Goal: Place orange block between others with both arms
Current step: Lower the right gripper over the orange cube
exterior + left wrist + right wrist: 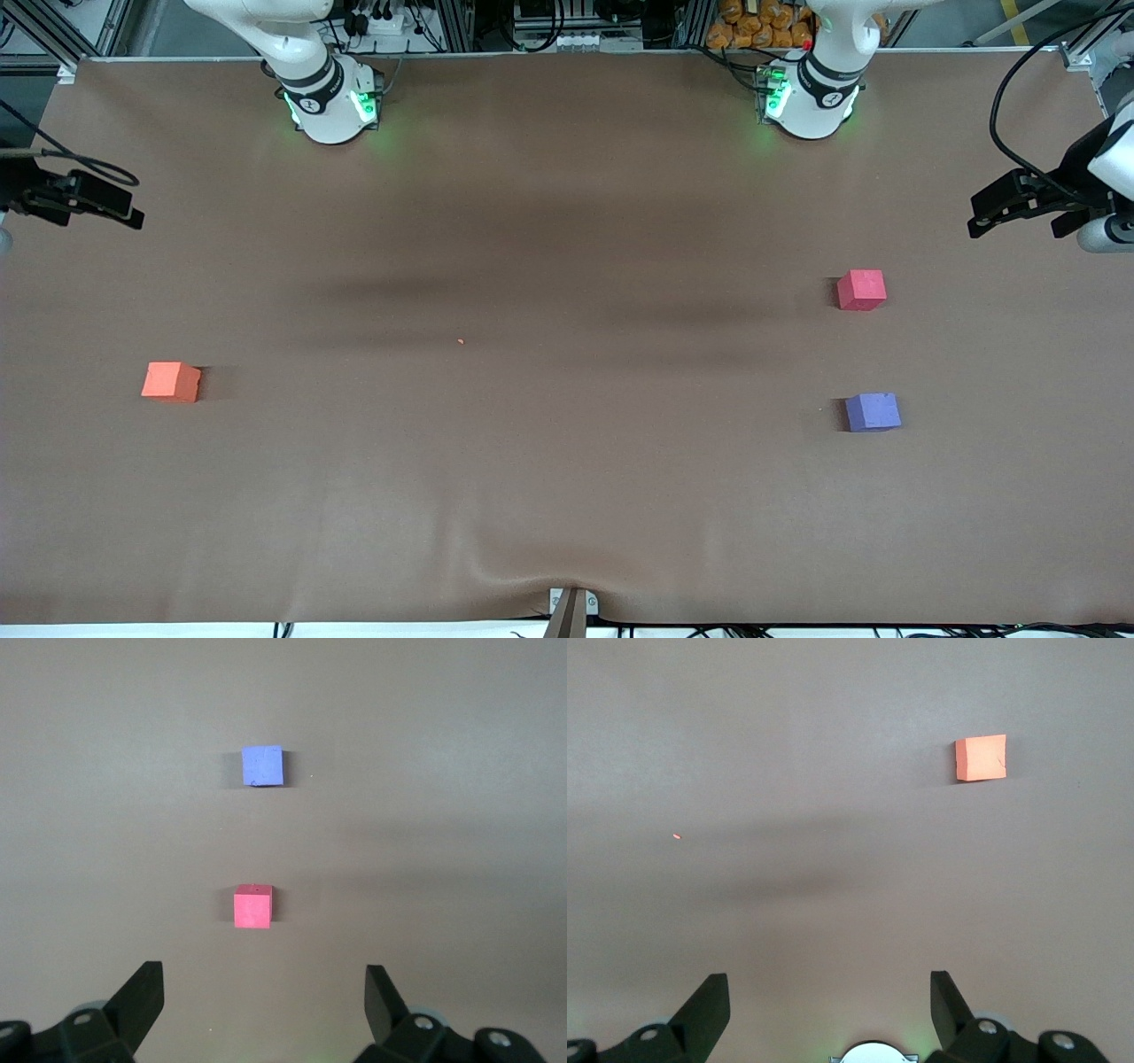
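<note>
The orange block rests on the brown table toward the right arm's end. Toward the left arm's end sit the others: a pinkish-red cube and, nearer the front camera, a purple cube, with a gap between them. My left gripper hangs open over the table's edge at its own end, holding nothing. Over the table's right-arm end my right gripper is open too, nothing between its fingers.
A tiny orange crumb lies near the table's middle. The arm bases stand along the table's back edge. A small bracket sticks up at the front edge.
</note>
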